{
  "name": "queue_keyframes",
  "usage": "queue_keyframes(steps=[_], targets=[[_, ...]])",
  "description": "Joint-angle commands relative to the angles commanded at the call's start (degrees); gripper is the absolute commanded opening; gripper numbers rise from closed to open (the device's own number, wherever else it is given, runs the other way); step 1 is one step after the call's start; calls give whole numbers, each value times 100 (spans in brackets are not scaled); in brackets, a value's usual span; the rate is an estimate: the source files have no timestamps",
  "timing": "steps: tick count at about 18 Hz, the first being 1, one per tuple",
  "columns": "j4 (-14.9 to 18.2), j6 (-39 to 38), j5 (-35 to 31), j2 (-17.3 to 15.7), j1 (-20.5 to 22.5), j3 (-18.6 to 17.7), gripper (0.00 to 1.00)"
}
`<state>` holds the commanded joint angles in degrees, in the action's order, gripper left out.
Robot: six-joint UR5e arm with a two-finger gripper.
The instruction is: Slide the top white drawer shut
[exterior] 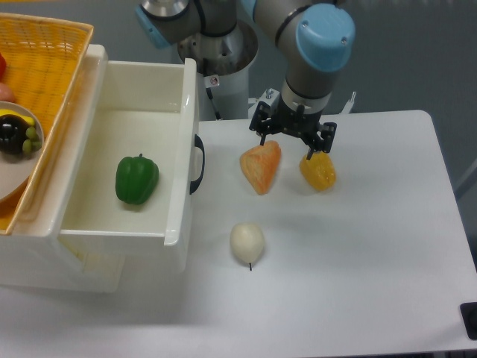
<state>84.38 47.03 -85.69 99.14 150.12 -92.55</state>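
I see my arm (298,45) reaching in from the top of the view, its blue-capped wrist joint (324,33) tilted toward the camera. Below it my tool (287,144) points downward with its two black fingers (308,147) spread apart, holding nothing, and hangs above the table (358,253).

bright, even light from overhead; the white table (358,246) reads clean with only soft, short shadows under the fruit. mild glare runs along the glossy rim of the top white drawer (181,142). focus is sharp throughout, with no motion blur and little edge distortion
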Motion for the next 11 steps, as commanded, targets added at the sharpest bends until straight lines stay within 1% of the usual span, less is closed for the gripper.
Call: queue_keyframes(steps=[5, 7, 9, 11], targets=[[-229, -650, 0, 79, -26, -18, 100], [-352, -984, 9, 158, -61, -26, 100], [-623, -1301, 0, 237, -149, -44, 100], [-878, -1407, -18, 264, -255, -184, 100]])
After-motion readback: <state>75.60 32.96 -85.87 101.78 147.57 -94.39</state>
